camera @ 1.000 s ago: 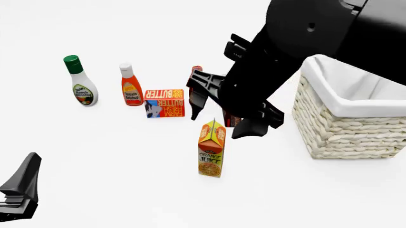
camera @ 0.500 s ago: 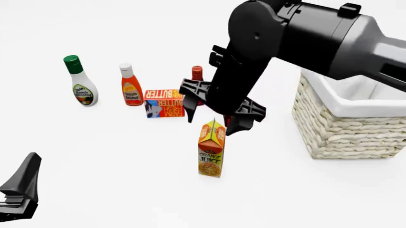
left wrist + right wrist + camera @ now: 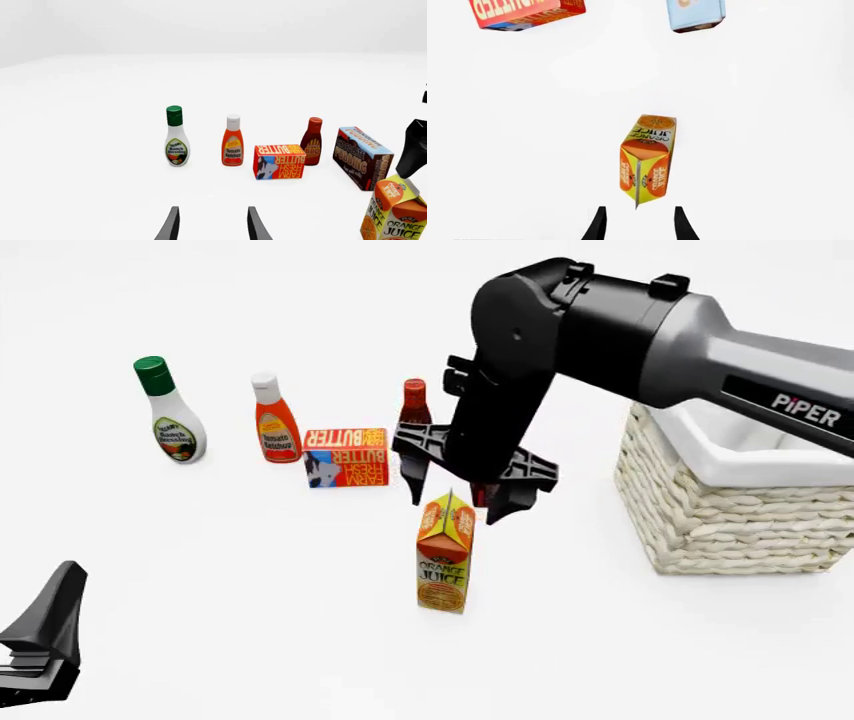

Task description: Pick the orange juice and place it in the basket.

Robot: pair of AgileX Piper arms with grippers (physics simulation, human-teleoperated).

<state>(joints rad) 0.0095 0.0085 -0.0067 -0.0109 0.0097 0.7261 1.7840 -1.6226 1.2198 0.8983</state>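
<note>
The orange juice point(image 3: 445, 556) is a tall orange and yellow gable-top carton standing upright on the white table; it also shows in the right wrist view point(image 3: 646, 157) and at the edge of the left wrist view point(image 3: 393, 216). My right gripper point(image 3: 458, 498) hangs open just above and behind the carton's top, one finger to each side, not touching it. The basket point(image 3: 727, 495) is a large cream wicker basket with white lining at the right. My left gripper point(image 3: 38, 640) is open and empty at the near left, far from the carton.
Behind the carton stand a ranch dressing bottle point(image 3: 171, 426), a ketchup bottle point(image 3: 275, 420), a flat butter box point(image 3: 347, 457) and a BBQ sauce bottle point(image 3: 414, 400). A chocolate pudding box point(image 3: 361, 157) shows in the left wrist view, hidden behind my right arm in the front view.
My right arm has lowered a little, keeping the open gripper near the carton's top. The left arm and carton have not moved.
</note>
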